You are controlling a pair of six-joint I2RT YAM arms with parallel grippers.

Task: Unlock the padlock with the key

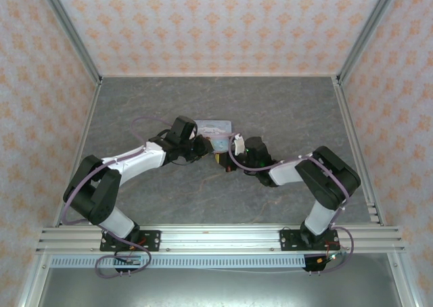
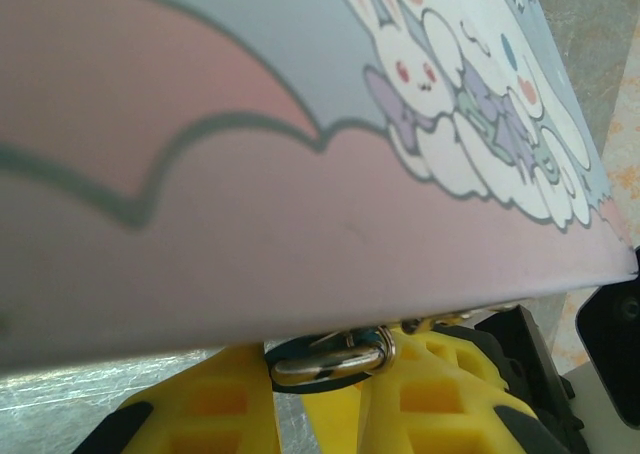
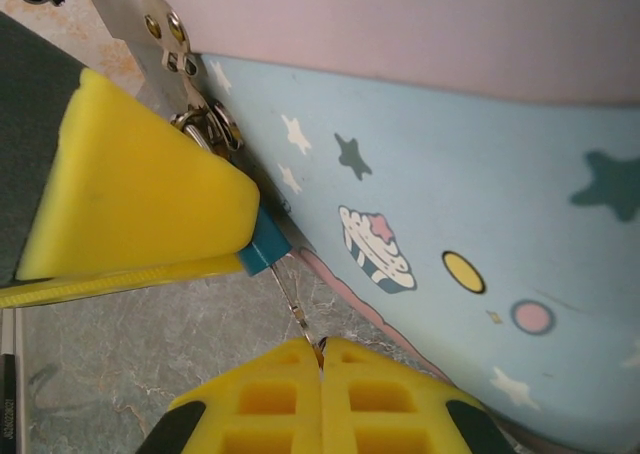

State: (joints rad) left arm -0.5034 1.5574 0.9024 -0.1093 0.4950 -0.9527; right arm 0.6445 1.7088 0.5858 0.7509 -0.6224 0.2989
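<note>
The grey counter (image 1: 291,111) is carrying the pale blue cartoon-printed tin box (image 1: 213,126) at its middle, where both arms are meeting. The left hand (image 2: 328,379) is clenching the small teal padlock (image 3: 265,254), which is sitting just beside the box's metal hasp (image 3: 165,34). The right hand (image 3: 322,352) is pinching the thin key (image 3: 296,309), whose far end is meeting the padlock.

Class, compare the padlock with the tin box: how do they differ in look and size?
Size: the padlock is tiny, the box far larger. Colour: the padlock is dark teal, the box pale blue. Surface: the padlock is plain, the box printed with stars and cartoons. Both are bluish.
</note>
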